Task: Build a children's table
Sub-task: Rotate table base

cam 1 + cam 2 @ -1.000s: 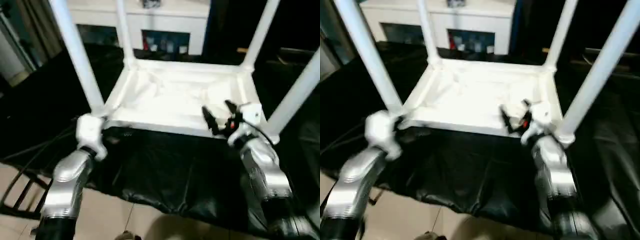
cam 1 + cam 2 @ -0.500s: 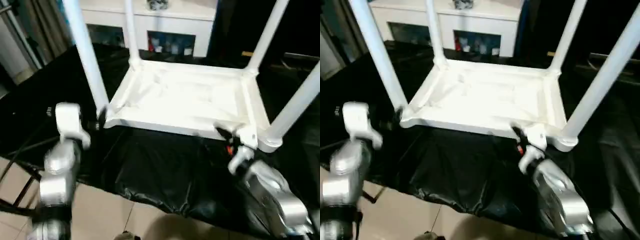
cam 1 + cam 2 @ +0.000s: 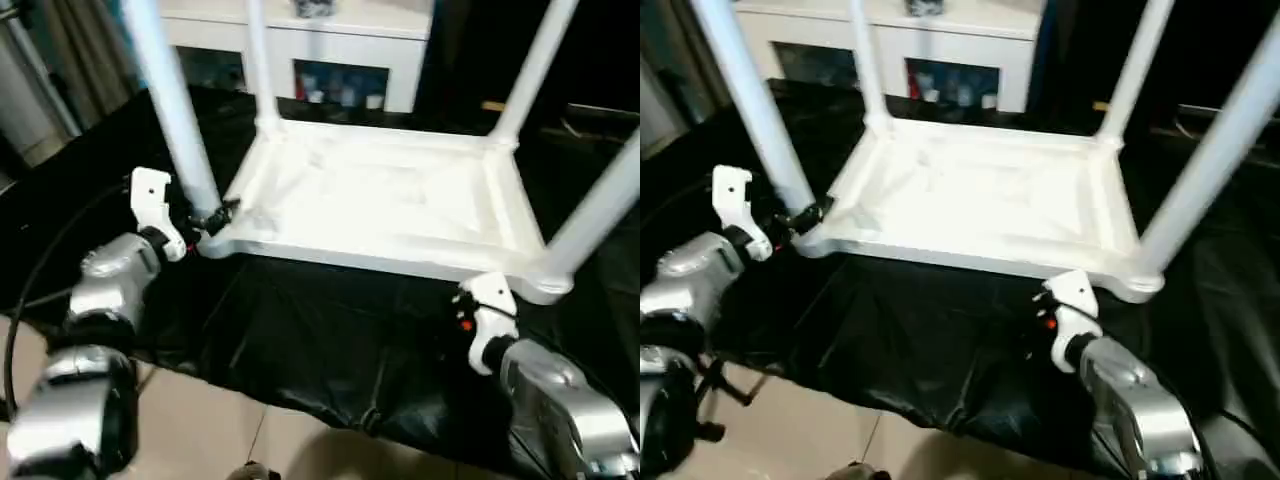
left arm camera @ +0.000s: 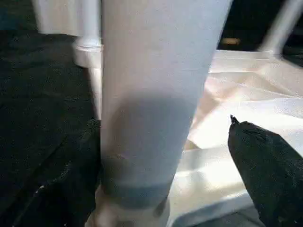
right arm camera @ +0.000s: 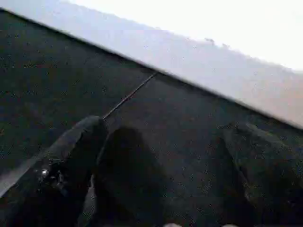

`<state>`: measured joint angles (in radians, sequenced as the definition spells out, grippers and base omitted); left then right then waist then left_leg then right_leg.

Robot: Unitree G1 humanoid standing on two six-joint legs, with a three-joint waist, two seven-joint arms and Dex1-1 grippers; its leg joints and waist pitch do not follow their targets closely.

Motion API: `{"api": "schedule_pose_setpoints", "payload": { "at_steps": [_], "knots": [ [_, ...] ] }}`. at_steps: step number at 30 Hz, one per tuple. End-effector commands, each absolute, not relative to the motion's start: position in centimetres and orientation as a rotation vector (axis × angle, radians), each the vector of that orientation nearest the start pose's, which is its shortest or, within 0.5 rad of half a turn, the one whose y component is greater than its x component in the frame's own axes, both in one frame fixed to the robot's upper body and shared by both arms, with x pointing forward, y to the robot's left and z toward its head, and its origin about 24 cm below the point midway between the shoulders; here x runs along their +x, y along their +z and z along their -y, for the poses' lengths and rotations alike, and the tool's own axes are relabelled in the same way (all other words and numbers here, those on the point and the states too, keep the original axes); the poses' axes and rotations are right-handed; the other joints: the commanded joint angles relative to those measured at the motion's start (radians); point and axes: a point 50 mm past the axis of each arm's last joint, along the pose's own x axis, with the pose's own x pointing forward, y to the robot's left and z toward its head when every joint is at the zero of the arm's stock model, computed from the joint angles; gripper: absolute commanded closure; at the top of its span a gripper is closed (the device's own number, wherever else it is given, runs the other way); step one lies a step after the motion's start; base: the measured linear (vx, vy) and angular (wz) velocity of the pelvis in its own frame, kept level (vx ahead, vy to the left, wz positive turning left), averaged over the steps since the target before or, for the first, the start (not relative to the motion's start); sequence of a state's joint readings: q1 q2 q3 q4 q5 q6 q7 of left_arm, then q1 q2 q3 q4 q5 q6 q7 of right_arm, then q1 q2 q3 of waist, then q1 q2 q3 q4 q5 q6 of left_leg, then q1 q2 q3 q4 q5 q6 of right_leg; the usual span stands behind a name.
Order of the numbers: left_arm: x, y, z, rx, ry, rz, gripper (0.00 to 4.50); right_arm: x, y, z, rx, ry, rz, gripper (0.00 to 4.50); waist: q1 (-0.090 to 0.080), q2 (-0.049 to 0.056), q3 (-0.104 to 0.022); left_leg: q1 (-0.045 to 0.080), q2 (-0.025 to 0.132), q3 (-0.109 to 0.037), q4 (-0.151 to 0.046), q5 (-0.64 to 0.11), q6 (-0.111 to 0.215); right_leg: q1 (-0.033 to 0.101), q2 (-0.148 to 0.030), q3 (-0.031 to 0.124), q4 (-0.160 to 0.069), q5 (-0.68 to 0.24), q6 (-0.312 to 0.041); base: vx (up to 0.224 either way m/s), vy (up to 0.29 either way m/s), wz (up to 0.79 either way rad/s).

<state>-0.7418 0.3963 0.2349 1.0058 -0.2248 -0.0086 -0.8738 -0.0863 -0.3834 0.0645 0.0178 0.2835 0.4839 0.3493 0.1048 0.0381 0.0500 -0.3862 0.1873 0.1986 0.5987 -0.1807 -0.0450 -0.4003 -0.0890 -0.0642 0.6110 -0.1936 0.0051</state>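
wrinkled black sheet (image 3: 330, 340) spread over the bench, its near edge hanging down in folds. pale tiled floor (image 3: 230, 440) below that edge. low white cabinet with dark glass doors (image 3: 330, 60) standing at the back, small coloured items dimly seen behind the glass. grey curtain (image 3: 60, 50) at the back left. thin black cable (image 3: 40, 270) looping across the left.

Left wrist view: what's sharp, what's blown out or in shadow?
Left wrist view: near leg soft and too close, grey shadow band low on it; tabletop glares pale. Right wrist view: tabletop edge overexposed, black cover dark.
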Motion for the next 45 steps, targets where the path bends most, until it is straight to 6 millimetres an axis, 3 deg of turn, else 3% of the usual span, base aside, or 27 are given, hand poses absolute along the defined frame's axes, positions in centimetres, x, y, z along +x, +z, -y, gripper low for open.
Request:
{"api": "schedule_pose_setpoints", "payload": {
  "at_steps": [1, 2, 4, 5, 6, 7, 13, 15, 18, 19, 20, 21, 22, 24, 25, 26, 27, 29, 32, 33, 34, 36, 37, 38, 39, 40, 45],
  "knots": [
    [35.8, 8.2, -21.6, -0.174, -0.787, -0.184, 0.0, 26.4, 2.5, 19.4, -0.046, 0.351, -0.459, 0.04, 0.0, -0.01, -0.066, 0.03, 0.039, -0.022, -0.073, -0.202, 0.004, 0.038, -0.064, 0.045, -0.068, -0.152, -0.212, 0.0, 0.0, 0.0],
    [35.4, 8.4, -21.0, -0.209, -0.931, -0.211, 0.0, 26.9, 2.5, 19.7, -0.058, 0.323, -0.454, 0.04, 0.006, -0.007, -0.067, 0.033, 0.041, -0.02, -0.073, -0.185, 0.0, 0.035, -0.065, 0.045, -0.065, -0.135, -0.222, 0.0, 0.0, 0.0],
    [35.2, 8.5, -20.8, -0.212, -0.966, -0.218, 0.0, 27.0, 2.4, 19.8, -0.06, 0.317, -0.453, 0.04, 0.012, -0.006, -0.067, 0.036, 0.042, -0.016, -0.071, -0.183, -0.003, 0.032, -0.063, 0.045, -0.06, -0.099, -0.238, 0.0, 0.0, 0.0],
    [35.0, 8.6, -20.1, -0.22, -1.074, -0.245, 0.0, 27.7, 2.3, 20.4, -0.06, 0.268, -0.444, 0.04, 0.015, -0.013, -0.068, 0.03, 0.043, -0.017, -0.072, -0.169, 0.003, 0.039, -0.067, 0.045, -0.055, -0.066, -0.247, 0.0, 0.0, 0.0],
    [34.9, 8.7, -19.6, -0.225, -1.115, -0.248, 0.0, 27.9, 2.2, 20.6, -0.057, 0.248, -0.442, 0.04, 0.015, -0.011, -0.069, 0.026, 0.041, -0.018, -0.072, -0.161, 0.005, 0.042, -0.069, 0.043, -0.054, -0.061, -0.25, 0.0, 0.0, 0.0],
    [34.9, 8.7, -19.6, -0.225, -1.117, -0.248, 0.0, 27.9, 2.2, 20.6, -0.057, 0.247, -0.442, 0.04, 0.017, -0.01, -0.068, 0.03, 0.042, -0.016, -0.071, -0.172, 0.003, 0.039, -0.07, 0.043, -0.057, -0.073, -0.25, 0.0, 0.0, 0.0],
    [35.6, 9.4, -15.5, -0.195, -1.214, -0.177, 0.0, 28.8, 1.6, 20.5, -0.063, 0.257, -0.459, 0.04, 0.021, -0.031, -0.069, 0.02, 0.042, -0.018, -0.068, -0.158, 0.026, 0.053, -0.077, 0.043, -0.057, -0.09, -0.25, 0.0, 0.0, 0.0],
    [35.7, 9.9, -13.2, -0.233, -1.264, -0.128, 0.0, 29.1, 1.5, 20.0, -0.063, 0.276, -0.458, 0.04, 0.02, -0.031, -0.069, 0.019, 0.043, -0.018, -0.066, -0.143, 0.036, 0.054, -0.077, 0.042, -0.057, -0.071, -0.257, 0.0, 0.0, 0.0],
    [35.1, 10.2, -11.5, -0.278, -1.373, -0.124, 0.0, 29.3, 1.4, 19.6, -0.063, 0.288, -0.453, 0.04, 0.017, -0.034, -0.069, 0.02, 0.044, -0.017, -0.065, -0.131, 0.046, 0.053, -0.074, 0.041, -0.054, -0.054, -0.274, 0.0, 0.0, 0.0],
    [34.0, 10.4, -10.1, -0.313, -1.505, -0.14, 0.0, 29.4, 1.4, 19.3, -0.065, 0.302, -0.448, 0.04, 0.016, -0.034, -0.069, 0.02, 0.044, -0.016, -0.065, -0.131, 0.048, 0.052, -0.072, 0.041, -0.054, -0.053, -0.277, 0.0, 0.0, 0.0],
    [34.0, 10.4, -10.1, -0.313, -1.505, -0.14, 0.0, 29.4, 1.4, 19.3, -0.065, 0.302, -0.448, 0.04, 0.016, -0.035, -0.068, 0.018, 0.046, -0.017, -0.065, -0.125, 0.05, 0.055, -0.074, 0.041, -0.051, -0.051, -0.285, 0.0, 0.0, 0.0],
    [33.1, 10.4, -9.4, -0.323, -1.59, -0.154, 0.0, 29.5, 1.4, 19.1, -0.066, 0.311, -0.445, 0.04, 0.015, -0.025, -0.067, 0.019, 0.044, -0.016, -0.065, -0.129, 0.051, 0.052, -0.072, 0.041, -0.053, -0.055, -0.286, 0.0, 0.0, 0.0],
    [32.2, 10.5, -9.1, -0.328, -1.661, -0.172, 0.0, 29.6, 1.4, 19.0, -0.068, 0.318, -0.44, 0.04, 0.011, -0.03, -0.07, 0.017, 0.049, -0.019, -0.066, -0.121, 0.052, 0.058, -0.074, 0.041, -0.048, -0.028, -0.292, 0.0, 0.0, 0.0],
    [30.4, 10.6, -8.5, -0.355, -1.788, -0.212, 0.0, 29.7, 1.4, 18.6, -0.07, 0.342, -0.434, 0.04, -0.003, -0.027, -0.07, 0.014, 0.046, -0.016, -0.065, -0.118, 0.06, 0.059, -0.067, 0.039, -0.044, 0.003, -0.303, 0.0, 0.0, 0.0],
    [30.4, 10.6, -8.5, -0.355, -1.788, -0.212, 0.0, 29.7, 1.4, 18.6, -0.07, 0.342, -0.434, 0.04, -0.009, -0.027, -0.068, 0.013, 0.045, -0.016, -0.066, -0.121, 0.063, 0.058, -0.065, 0.039, -0.046, -0.003, -0.302, 0.0, 0.0, 0.0],
    [28.7, 10.9, -7.9, -0.393, -1.872, -0.245, 0.0, 29.8, 1.3, 18.1, -0.072, 0.362, -0.434, 0.04, -0.011, -0.021, -0.065, 0.019, 0.043, -0.013, -0.065, -0.142, 0.059, 0.054, -0.062, 0.039, -0.055, -0.045, -0.3, 0.0, 0.0, 0.0],
    [28.0, 11.0, -7.6, -0.406, -1.901, -0.255, 0.0, 29.9, 1.2, 17.8, -0.076, 0.373, -0.434, 0.04, -0.018, -0.024, -0.064, 0.012, 0.047, -0.016, -0.07, -0.156, 0.045, 0.06, -0.066, 0.039, -0.051, -0.064, -0.301, 0.0, 0.0, 0.0],
    [27.0, 10.9, -7.0, -0.409, -1.927, -0.27, 0.0, 30.0, 1.1, 17.4, -0.085, 0.389, -0.433, 0.04, -0.024, -0.024, -0.064, 0.019, 0.046, -0.016, -0.069, -0.178, 0.033, 0.056, -0.064, 0.041, -0.057, -0.101, -0.296, 0.0, 0.0, 0.0],
    [26.1, 10.6, -6.0, -0.41, -1.923, -0.268, 0.0, 30.2, 1.0, 16.6, -0.083, 0.41, -0.431, 0.04, -0.035, -0.026, -0.059, 0.02, 0.043, -0.016, -0.073, -0.197, 0.02, 0.053, -0.058, 0.042, -0.066, -0.144, -0.278, 0.0, 0.0, 0.0],
    [26.1, 10.4, -5.6, -0.401, -1.9, -0.261, 0.0, 30.3, 1.0, 16.3, -0.086, 0.419, -0.432, 0.04, -0.037, -0.034, -0.059, 0.021, 0.043, -0.015, -0.073, -0.201, 0.02, 0.053, -0.058, 0.043, -0.069, -0.151, -0.274, 0.0, 0.0, 0.0],
    [26.1, 10.3, -5.3, -0.395, -1.883, -0.257, 0.0, 30.3, 0.9, 16.2, -0.089, 0.425, -0.432, 0.04, -0.037, -0.029, -0.058, 0.021, 0.043, -0.016, -0.073, -0.204, 0.018, 0.053, -0.059, 0.044, -0.07, -0.162, -0.267, 0.0, 0.0, 0.0],
    [26.8, 10.0, -4.7, -0.354, -1.79, -0.242, 0.0, 30.4, 0.8, 15.9, -0.103, 0.435, -0.431, 0.04, -0.04, -0.029, -0.059, 0.022, 0.044, -0.016, -0.074, -0.205, 0.017, 0.053, -0.056, 0.044, -0.072, -0.166, -0.255, 0.0, 0.0, 0.0],
    [27.8, 9.6, -4.4, -0.296, -1.696, -0.217, 0.0, 30.5, 0.7, 15.6, -0.112, 0.44, -0.43, 0.04, -0.04, -0.037, -0.058, 0.021, 0.043, -0.018, -0.073, -0.208, 0.02, 0.053, -0.058, 0.044, -0.076, -0.175, -0.244, 0.0, 0.0, 0.0],
    [28.5, 9.4, -4.4, -0.258, -1.623, -0.217, 0.0, 30.6, 0.7, 15.5, -0.113, 0.441, -0.429, 0.04, -0.041, -0.035, -0.057, 0.022, 0.041, -0.016, -0.073, -0.215, 0.017, 0.051, -0.056, 0.044, -0.079, -0.188, -0.236, 0.0, 0.0, 0.0],
    [28.9, 9.2, -4.4, -0.233, -1.576, -0.22, 0.0, 30.6, 0.7, 15.5, -0.113, 0.44, -0.429, 0.04, -0.038, -0.034, -0.059, 0.025, 0.042, -0.018, -0.074, -0.216, 0.011, 0.053, -0.058, 0.044, -0.078, -0.199, -0.224, 0.0, 0.0, 0.0],
    [29.4, 9.2, -4.8, -0.211, -1.527, -0.22, 0.0, 30.7, 0.6, 15.5, -0.113, 0.437, -0.428, 0.04, -0.039, -0.04, -0.058, 0.023, 0.042, -0.018, -0.075, -0.222, 0.01, 0.052, -0.057, 0.044, -0.079, -0.199, -0.218, 0.0, 0.0, 0.0],
    [31.2, 9.2, -7.1, -0.124, -1.367, -0.215, 0.0, 30.8, 0.5, 16.0, -0.123, 0.404, -0.43, 0.04, -0.039, -0.034, -0.062, 0.022, 0.04, -0.019, -0.073, -0.189, 0.017, 0.051, -0.057, 0.043, -0.07, -0.153, -0.222, 0.0, 0.0, 0.0]
  ]
}}
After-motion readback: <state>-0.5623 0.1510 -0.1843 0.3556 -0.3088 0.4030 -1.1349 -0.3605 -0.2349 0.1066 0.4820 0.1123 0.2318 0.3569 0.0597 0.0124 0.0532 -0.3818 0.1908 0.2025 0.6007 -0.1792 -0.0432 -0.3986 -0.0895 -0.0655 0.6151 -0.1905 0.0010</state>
